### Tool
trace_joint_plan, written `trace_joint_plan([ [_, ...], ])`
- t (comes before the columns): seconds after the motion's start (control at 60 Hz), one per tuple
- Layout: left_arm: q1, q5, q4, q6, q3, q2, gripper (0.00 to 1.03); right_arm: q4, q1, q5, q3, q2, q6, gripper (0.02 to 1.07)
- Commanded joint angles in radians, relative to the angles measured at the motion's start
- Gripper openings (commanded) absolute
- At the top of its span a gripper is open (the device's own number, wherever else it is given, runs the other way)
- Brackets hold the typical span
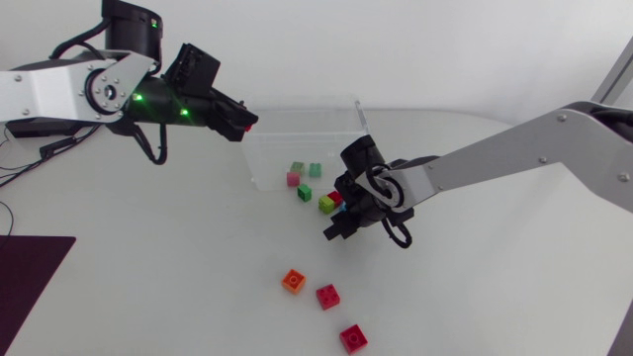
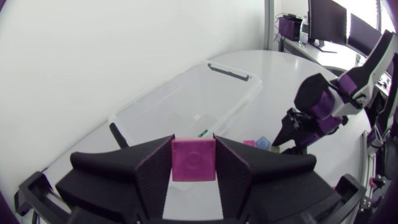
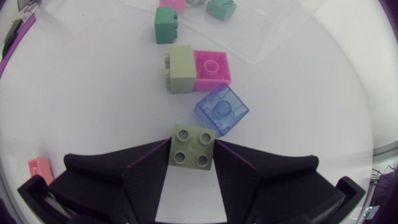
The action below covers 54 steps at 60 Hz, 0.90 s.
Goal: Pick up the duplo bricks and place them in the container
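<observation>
The clear plastic container (image 1: 336, 114) stands at the back middle of the table, with a few green and pink bricks (image 1: 297, 173) seen through its front wall. My left gripper (image 1: 247, 126) hovers at the container's left rim, shut on a red-pink brick (image 2: 193, 158). My right gripper (image 1: 334, 230) is low on the table in front of the container, its fingers pressed on both sides of a light green brick (image 3: 193, 146). Just ahead of it lie a translucent blue brick (image 3: 221, 109), a pink-red one (image 3: 211, 66) and another light green one (image 3: 179, 68).
A dark green brick (image 1: 305, 192) lies by the container's front wall. Nearer the front edge lie an orange brick (image 1: 294, 281) and two red bricks (image 1: 327, 296) (image 1: 353, 337). A dark mat (image 1: 25, 282) covers the front left corner.
</observation>
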<state>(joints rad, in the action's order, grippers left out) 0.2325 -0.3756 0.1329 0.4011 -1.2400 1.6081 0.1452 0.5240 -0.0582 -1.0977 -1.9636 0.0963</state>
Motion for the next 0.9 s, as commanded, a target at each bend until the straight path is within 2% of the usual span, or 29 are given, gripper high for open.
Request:
trace_joint_plan([
  [0.0,0.021,0.032,-0.049,-0.073,-0.061,0.059,0.11,0.001,-0.009,-0.011,0.036,0.034,-0.015,0.35],
  [0.083,0.03,0.072,-0.092,-0.12,-0.107,0.102,0.11,0.01,-0.009,-0.006,0.07,0.103,-0.009,0.34],
  [0.3,0.057,0.126,-0.102,-0.163,-0.26,0.263,0.11,0.102,-0.013,0.006,0.098,0.289,-0.001,0.34],
  [0.35,0.065,0.13,-0.101,-0.169,-0.282,0.291,0.16,0.117,-0.013,0.006,0.094,0.315,0.003,0.34],
  [0.4,0.077,0.147,-0.101,-0.176,-0.311,0.326,0.39,0.14,-0.021,0.008,0.081,0.347,0.011,0.34],
  [0.433,0.083,0.158,-0.101,-0.177,-0.325,0.343,0.58,0.149,-0.028,0.009,0.07,0.365,0.011,0.34],
  [0.45,0.088,0.158,-0.098,-0.18,-0.331,0.352,0.71,0.156,-0.032,0.011,0.062,0.373,0.013,0.34],
  [0.483,0.094,0.162,-0.096,-0.183,-0.332,0.357,0.86,0.166,-0.039,0.017,0.045,0.384,0.017,0.34],
  [0.55,0.102,0.167,-0.096,-0.183,-0.317,0.349,0.97,0.189,-0.061,0.027,0.002,0.401,0.019,0.34],
  [0.883,0.09,0.165,-0.061,-0.145,-0.079,0.056,0.98,0.261,-0.116,0.066,-0.271,0.339,0.045,0.34],
])
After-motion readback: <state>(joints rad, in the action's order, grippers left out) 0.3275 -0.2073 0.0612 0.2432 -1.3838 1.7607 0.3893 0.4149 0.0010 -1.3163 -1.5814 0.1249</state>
